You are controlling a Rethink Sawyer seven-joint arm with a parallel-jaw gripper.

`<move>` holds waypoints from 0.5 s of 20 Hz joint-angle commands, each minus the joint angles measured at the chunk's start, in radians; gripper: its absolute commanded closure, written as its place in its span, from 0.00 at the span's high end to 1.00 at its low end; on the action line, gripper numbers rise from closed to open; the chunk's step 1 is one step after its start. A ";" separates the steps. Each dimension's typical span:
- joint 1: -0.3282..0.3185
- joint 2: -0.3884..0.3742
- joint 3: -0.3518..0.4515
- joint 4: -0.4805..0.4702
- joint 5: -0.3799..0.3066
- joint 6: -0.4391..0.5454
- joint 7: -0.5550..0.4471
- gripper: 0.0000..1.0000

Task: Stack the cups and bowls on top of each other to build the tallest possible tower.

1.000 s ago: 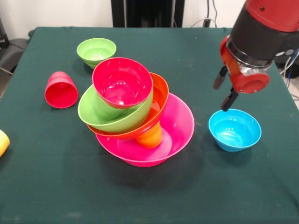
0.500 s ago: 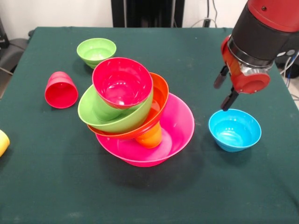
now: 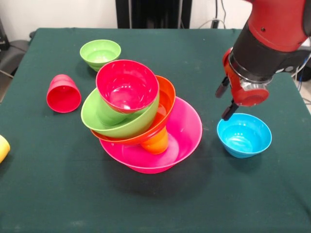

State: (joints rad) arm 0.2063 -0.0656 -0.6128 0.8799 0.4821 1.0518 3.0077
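Note:
The tower leans to the left. Its base is the wide pink bowl (image 3: 187,131), which holds an orange cup (image 3: 158,142). Above that sit the large orange bowl (image 3: 166,97), the large green bowl (image 3: 116,124) and, on top, the small red bowl (image 3: 127,86). A small blue bowl (image 3: 244,135) stands alone to the tower's right. My gripper (image 3: 224,100) hangs open and empty just above the blue bowl's far-left rim. The small green bowl (image 3: 100,52) is at the back left. A red cup (image 3: 63,93) lies on its side at the left, and a yellow cup (image 3: 2,148) shows at the left edge.
The table is covered with a dark green cloth (image 3: 58,194). Behind its far edge stand a black pedestal (image 3: 153,13) and some cables (image 3: 214,22).
My gripper has shifted a little to the left, from over the blue bowl's far rim to over its far-left rim. The bowls and cups have not moved.

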 commanded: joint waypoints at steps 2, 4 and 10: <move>0.003 0.030 0.088 0.043 -0.021 -0.047 0.108 1.00; 0.005 0.035 0.092 0.033 -0.012 -0.044 0.116 1.00; 0.021 0.048 0.092 0.019 0.010 -0.034 0.158 1.00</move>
State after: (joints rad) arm 0.2095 -0.0327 -0.6128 0.8796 0.4836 1.0516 3.0077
